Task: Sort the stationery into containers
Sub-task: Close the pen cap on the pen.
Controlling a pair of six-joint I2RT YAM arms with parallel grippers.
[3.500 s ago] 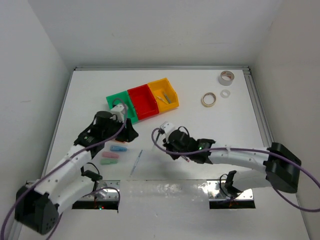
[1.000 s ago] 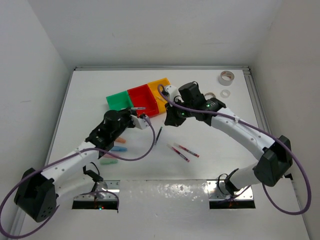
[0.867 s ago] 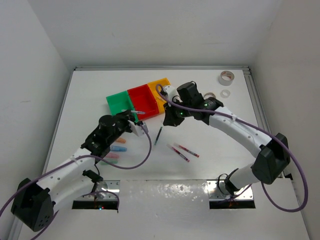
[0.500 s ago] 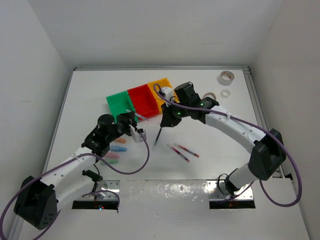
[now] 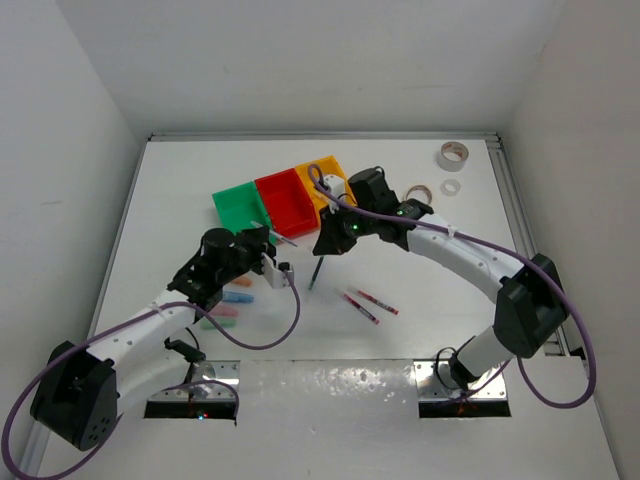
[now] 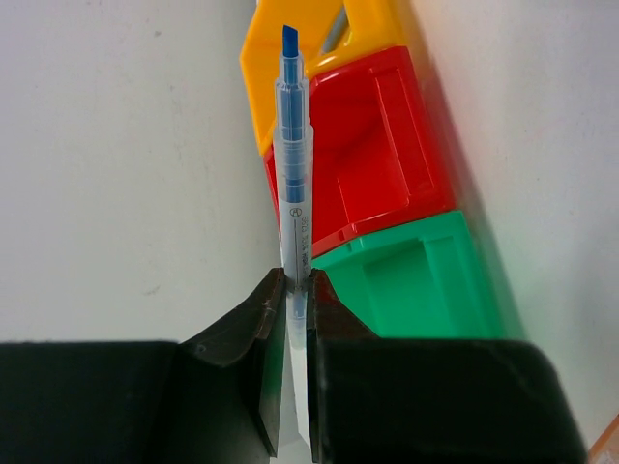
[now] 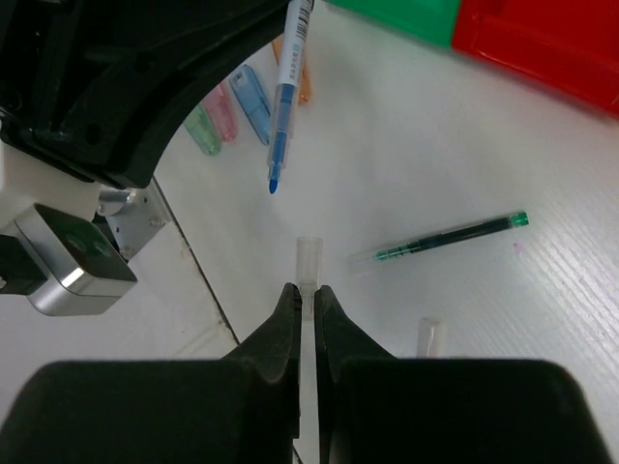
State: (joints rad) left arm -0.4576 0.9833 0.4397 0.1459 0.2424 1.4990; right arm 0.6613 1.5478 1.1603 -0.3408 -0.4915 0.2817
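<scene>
The blue pen (image 6: 292, 164) is a slim clear barrel with blue ink showing inside and a bare blue chisel tip. The left gripper (image 6: 295, 282) is clamped on its lower barrel, and the tip points right and toward the near edge, away from the bins. The right gripper (image 7: 308, 288) is just beside it, fingers pinched on a clear cap (image 7: 308, 256). On the table (image 5: 200, 170) below lies a green pen (image 7: 440, 239), with two red pens (image 5: 377, 300) nearby. The pastel pieces (image 7: 250, 95) sit in a cluster by the left arm. The tape rolls (image 5: 452, 155) are well apart, near the far right edge, and bare tabletop lies along the left side and far edge.
</scene>
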